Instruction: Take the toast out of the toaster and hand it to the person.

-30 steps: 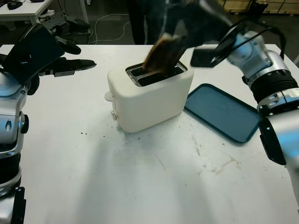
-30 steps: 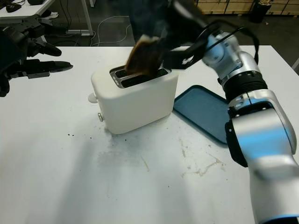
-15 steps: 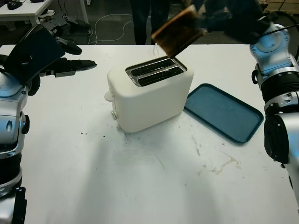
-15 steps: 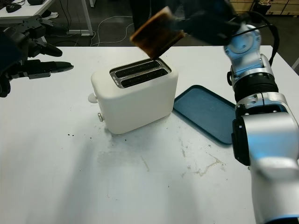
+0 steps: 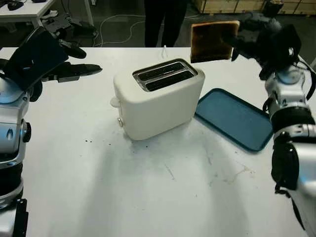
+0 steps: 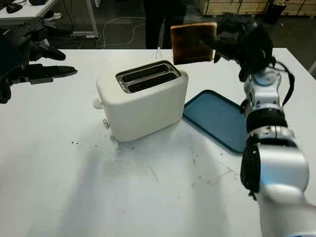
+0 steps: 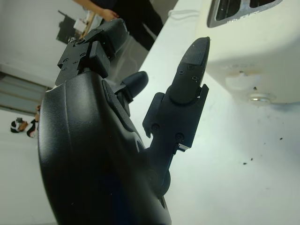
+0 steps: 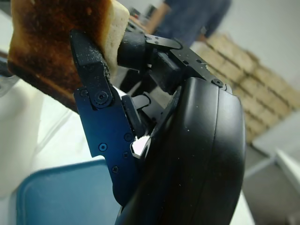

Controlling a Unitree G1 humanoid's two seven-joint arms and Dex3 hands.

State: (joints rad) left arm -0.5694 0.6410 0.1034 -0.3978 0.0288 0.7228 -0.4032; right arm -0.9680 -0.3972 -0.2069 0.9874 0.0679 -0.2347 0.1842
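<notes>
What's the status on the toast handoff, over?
Right hand shut on toast, raised beyond the toaster. Left hand open, at the table's far left. Person stands behind the table.

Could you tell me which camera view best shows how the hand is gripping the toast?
The right wrist view: the right hand's fingers pinch the toast at its edge, seen up close. The eye views show the whole slice held upright above the tray, with the grip partly hidden.
</notes>
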